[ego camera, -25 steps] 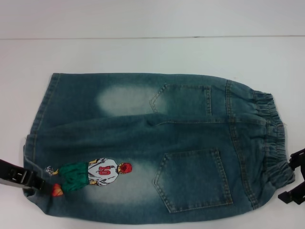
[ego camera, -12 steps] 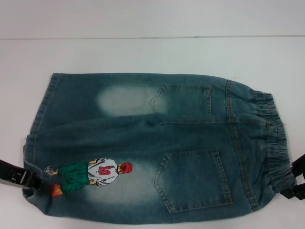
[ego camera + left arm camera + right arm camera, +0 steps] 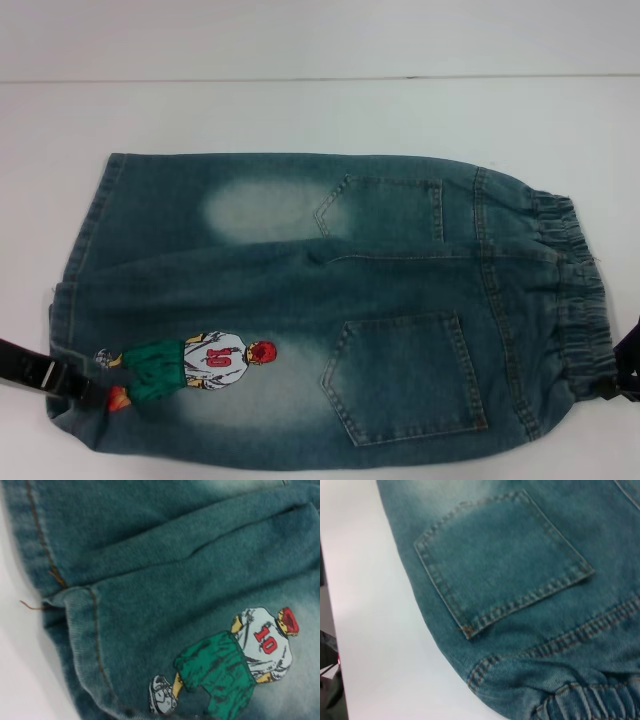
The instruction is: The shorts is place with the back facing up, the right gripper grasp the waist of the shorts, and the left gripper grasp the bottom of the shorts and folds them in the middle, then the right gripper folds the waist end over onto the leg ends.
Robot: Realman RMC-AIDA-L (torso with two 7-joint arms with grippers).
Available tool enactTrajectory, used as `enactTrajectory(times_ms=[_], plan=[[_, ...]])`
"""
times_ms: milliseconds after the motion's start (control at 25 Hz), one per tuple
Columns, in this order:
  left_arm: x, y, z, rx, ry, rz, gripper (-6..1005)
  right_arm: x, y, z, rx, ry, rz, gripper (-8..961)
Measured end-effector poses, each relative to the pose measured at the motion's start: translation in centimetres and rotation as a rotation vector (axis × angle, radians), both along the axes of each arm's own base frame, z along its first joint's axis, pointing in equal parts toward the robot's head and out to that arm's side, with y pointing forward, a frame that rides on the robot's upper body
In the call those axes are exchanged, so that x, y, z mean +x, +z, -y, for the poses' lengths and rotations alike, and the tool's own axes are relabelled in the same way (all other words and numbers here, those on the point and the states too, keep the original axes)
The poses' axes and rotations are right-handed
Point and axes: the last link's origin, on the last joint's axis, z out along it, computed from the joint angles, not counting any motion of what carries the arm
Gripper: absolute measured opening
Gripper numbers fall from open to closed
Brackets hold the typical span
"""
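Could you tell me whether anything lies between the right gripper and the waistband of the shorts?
Nothing visible does. The right gripper sits right at the elastic waist of the shorts, with no bare table between them.

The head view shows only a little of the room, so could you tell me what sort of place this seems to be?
Probably a lab bench set up for garment folding: a plain white table holds only denim shorts, with the left gripper at the leg hem and the right gripper by the waistband.

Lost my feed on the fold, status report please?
Left gripper at the leg hem; right gripper beside the waistband. Shorts flat on the table, back up, unfolded. Nothing in the way.
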Motion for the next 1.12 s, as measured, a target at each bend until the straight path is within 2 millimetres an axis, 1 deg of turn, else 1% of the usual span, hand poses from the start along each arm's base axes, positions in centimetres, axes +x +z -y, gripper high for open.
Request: enactTrajectory(times_ms=[120, 240, 560, 720, 880, 1000, 1120], plan=[[-0.2, 0.2, -0.2, 0.031, -0.016, 0.011, 23, -0.2, 0.1, 0.0, 0.012, 0.035, -0.046, 101], [-0.2, 0.7, -0.6, 0.078, -0.045, 0.041, 22, -0.5, 0.7, -0.3, 0.057, 0.061, -0.106, 53], [-0.8, 1.9, -2.8, 0.243, -0.129, 0.06, 23, -1.3, 2.4, -1.9, 0.238, 0.1, -0.211, 53], [-1.1, 3.0, -4.2, 0.339, -0.17, 0.022, 22, -1.2, 4.2, -3.1, 0.383, 0.115, -0.253, 53], [-1.4, 3.8, -5.6, 0.43, -0.197, -0.017, 21, -0.8, 5.3, -4.0, 0.491, 0.111, -0.26, 53], [-1.3, 3.8, -6.4, 0.463, -0.221, -0.042, 21, -0.4, 5.5, -4.5, 0.547, 0.104, -0.243, 53], [-0.8, 3.4, -7.2, 0.482, -0.251, -0.045, 22, -0.3, 5.0, -4.8, 0.563, 0.098, -0.238, 52]])
